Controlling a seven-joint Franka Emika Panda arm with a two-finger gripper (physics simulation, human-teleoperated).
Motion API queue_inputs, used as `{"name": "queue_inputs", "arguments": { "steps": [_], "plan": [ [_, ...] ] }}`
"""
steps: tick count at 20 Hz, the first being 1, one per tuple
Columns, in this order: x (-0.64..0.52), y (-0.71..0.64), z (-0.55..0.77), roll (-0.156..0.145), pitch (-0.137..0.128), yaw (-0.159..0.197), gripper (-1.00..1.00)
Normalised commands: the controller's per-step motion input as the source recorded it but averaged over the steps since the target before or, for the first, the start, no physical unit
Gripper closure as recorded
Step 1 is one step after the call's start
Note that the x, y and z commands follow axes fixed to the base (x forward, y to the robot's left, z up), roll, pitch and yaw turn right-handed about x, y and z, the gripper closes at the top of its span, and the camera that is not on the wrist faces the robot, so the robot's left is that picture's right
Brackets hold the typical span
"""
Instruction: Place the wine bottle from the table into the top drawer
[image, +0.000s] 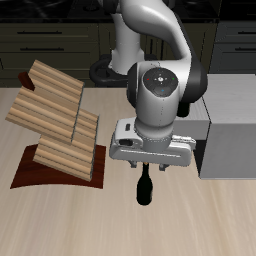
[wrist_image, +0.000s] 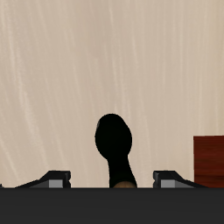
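A dark wine bottle (image: 145, 188) stands upright on the beige table (image: 200, 220), between the wooden rack and the grey cabinet (image: 230, 150). My gripper (image: 146, 168) is right above it, at the level of its neck. In the wrist view the bottle (wrist_image: 114, 140) shows from above with its tan cap between the fingers. The fingers (wrist_image: 58, 179) stand wide apart on either side of the neck and do not touch it, so the gripper (wrist_image: 114, 181) is open. The cabinet's drawer fronts cannot be made out. The twin bottle is partly hidden behind the arm.
A slatted wooden rack (image: 55, 120) on a dark brown base (image: 30, 175) stands beside the bottle; the base's corner shows in the wrist view (wrist_image: 210, 162). The grey cabinet stands close on the bottle's other side. Dark kitchen cabinets line the back.
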Motion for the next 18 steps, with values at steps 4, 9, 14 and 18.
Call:
{"name": "queue_inputs", "arguments": {
  "steps": [4, 9, 14, 18],
  "plan": [
    [0.07, -0.05, 0.11, 0.008, -0.008, -0.017, 1.0],
    [-0.02, 0.03, 0.01, 0.003, -0.002, -0.02, 1.0],
    [0.01, 0.04, -0.06, 0.004, 0.007, 0.004, 1.0],
    [-0.02, 0.0, 0.14, 0.004, 0.003, -0.022, 1.0]
  ]
}}
